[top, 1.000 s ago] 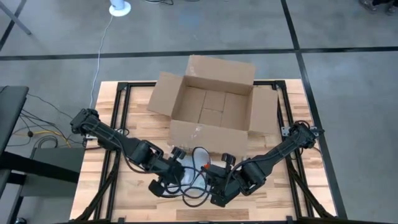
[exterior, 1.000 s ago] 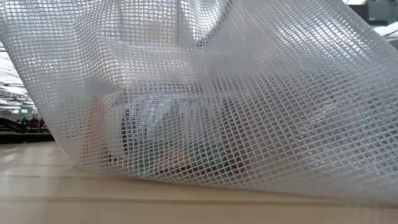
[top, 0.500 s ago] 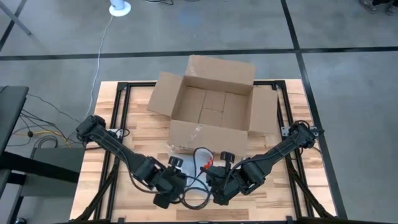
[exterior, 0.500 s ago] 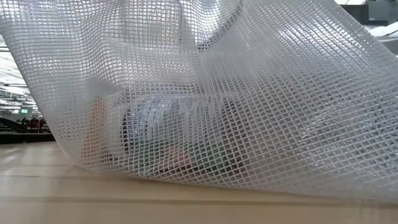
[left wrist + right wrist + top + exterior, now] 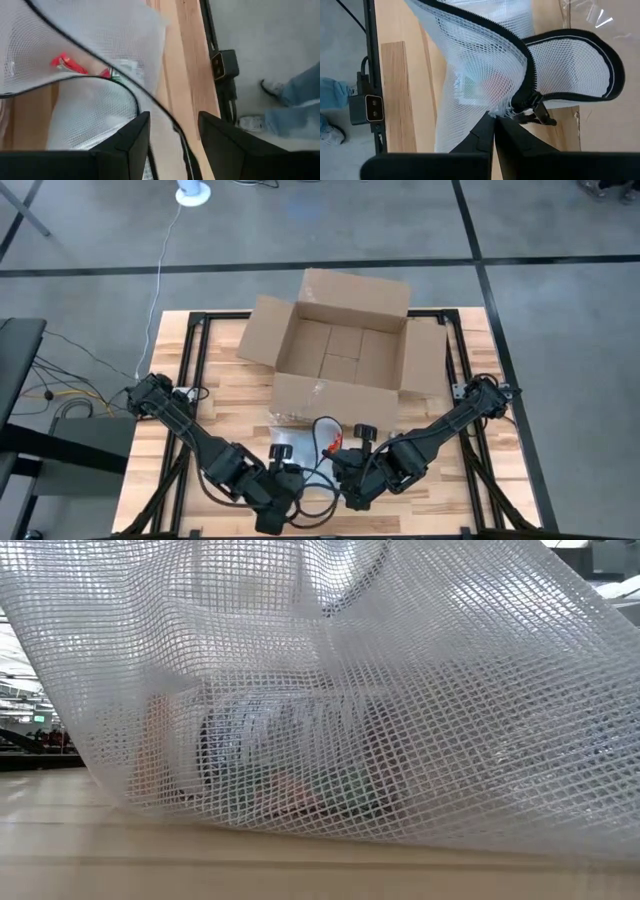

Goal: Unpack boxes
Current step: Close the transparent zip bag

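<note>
Beyond both grippers, the open box (image 5: 340,345).

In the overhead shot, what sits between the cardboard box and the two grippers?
In the high view, a mesh zip pouch with a black zipper lies between the box and the left gripper and right gripper.

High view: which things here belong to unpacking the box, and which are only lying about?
Belong to the job:
- cardboard box, flaps open
- mesh pouch, probably its contents, pinched by the right gripper
- left gripper, open around the pouch's edge

Lying about:
- clear tape on the box's flap
- white round base on the floor
- a person's shoes
</note>
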{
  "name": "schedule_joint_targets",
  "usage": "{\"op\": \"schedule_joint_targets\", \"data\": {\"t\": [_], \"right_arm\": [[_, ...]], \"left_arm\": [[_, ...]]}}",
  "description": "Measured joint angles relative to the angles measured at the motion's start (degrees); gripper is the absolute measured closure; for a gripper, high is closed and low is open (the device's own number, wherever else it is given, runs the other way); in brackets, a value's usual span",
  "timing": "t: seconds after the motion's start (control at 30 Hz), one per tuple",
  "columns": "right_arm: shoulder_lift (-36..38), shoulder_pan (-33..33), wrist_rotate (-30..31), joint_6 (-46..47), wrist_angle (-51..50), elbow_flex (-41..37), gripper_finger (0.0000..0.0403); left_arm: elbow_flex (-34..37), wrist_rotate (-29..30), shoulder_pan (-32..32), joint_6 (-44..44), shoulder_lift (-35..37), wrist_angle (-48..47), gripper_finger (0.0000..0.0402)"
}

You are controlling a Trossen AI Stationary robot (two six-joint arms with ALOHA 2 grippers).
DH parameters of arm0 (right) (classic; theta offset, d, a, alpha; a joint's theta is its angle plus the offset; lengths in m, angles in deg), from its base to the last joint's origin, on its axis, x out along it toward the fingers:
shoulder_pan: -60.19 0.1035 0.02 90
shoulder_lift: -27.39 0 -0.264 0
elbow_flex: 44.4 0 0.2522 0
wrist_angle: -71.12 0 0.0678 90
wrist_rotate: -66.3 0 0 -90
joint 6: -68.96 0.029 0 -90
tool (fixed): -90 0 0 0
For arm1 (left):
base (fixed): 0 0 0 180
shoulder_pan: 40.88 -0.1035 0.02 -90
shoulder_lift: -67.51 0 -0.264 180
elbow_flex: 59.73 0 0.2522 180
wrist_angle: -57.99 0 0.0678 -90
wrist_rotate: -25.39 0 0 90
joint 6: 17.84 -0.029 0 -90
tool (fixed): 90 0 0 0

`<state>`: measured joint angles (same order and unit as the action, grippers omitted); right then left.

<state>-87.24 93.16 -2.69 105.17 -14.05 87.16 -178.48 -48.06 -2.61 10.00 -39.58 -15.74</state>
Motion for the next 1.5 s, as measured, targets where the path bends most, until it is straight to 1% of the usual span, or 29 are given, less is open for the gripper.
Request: {"op": "schedule_joint_targets", "data": {"t": [0.13,0.23,0.3,0.4,0.47,0.5,0.57,0.6,0.77,0.87,1.13,1.27,1.3,1.4,1.43,1.5], "right_arm": [[0.0,-0.02,0.0,-0.7,-0.13,0.0,0.0403],[0.0,0.0,0.0,-0.7,-0.1,0.0,0.0403],[0.0,0.33,0.0,-0.63,-0.11,0.0,0.0403],[0.0,0.46,0.05,-0.42,-0.23,0.0,0.0403],[0.0,0.81,0.07,-0.42,-0.21,0.0,0.0403],[0.0,0.79,0.07,-0.35,-0.17,0.02,0.0403],[0.0,0.66,0.07,-0.29,-0.24,0.02,0.0403],[0.0,0.68,0.07,-0.31,-0.23,0.02,0.0403],[0.0,0.66,0.05,-0.56,-0.25,0.02,0.0403],[0.0,0.68,0.04,-0.7,-0.31,0.02,0.0403],[0.0,0.68,0.05,-0.73,-0.34,0.02,0.0403],[0.0,0.7,0.06,-0.75,-0.24,0.02,0.0403],[0.0,0.7,0.05,-0.75,-0.25,0.02,0.0403],[0.0,0.7,0.04,-0.72,-0.19,0.02,0.0403],[0.0,0.7,0.04,-0.71,-0.19,0.02,0.0403],[0.0,0.74,0.04,-0.44,-0.17,0.02,0.0403]], "left_arm": [[0.25,3.03,-0.14,-0.61,-3.53,-5.52,0.0249],[0.18,4.28,-0.62,0.48,-3.72,-8.28,0.0249],[-1.12,4.0,-0.64,1.78,-3.21,-8.67,0.0249],[-5.6,3.86,0.83,2.79,-1.72,-9.67,0.0249],[-8.27,6.86,2.38,3.14,-0.88,-13.73,0.0249],[-8.92,9.73,3.16,3.79,-0.83,-16.76,0.0249],[-8.85,13.86,4.11,6.03,-1.13,-22.38,0.0249],[-8.26,14.24,4.17,6.7,-1.23,-23.67,0.0249],[-3.52,10.28,3.98,6.09,-1.26,-18.05,0.0249],[-1.75,9.31,4.12,6.39,-1.27,-17.81,0.0249],[0.72,10.26,4.34,7.11,-1.27,-18.29,0.0249],[4.49,10.15,3.34,5.93,-1.27,-13.61,0.0249],[5.06,10.78,3.15,5.94,-1.27,-12.63,0.0249],[5.47,16.28,2.61,8.47,-1.27,-12.63,0.0252],[5.5,18.26,2.25,9.79,-1.27,-12.91,0.0258],[5.54,22.63,1.6,13.93,-1.27,-15.32,0.0285]]}}
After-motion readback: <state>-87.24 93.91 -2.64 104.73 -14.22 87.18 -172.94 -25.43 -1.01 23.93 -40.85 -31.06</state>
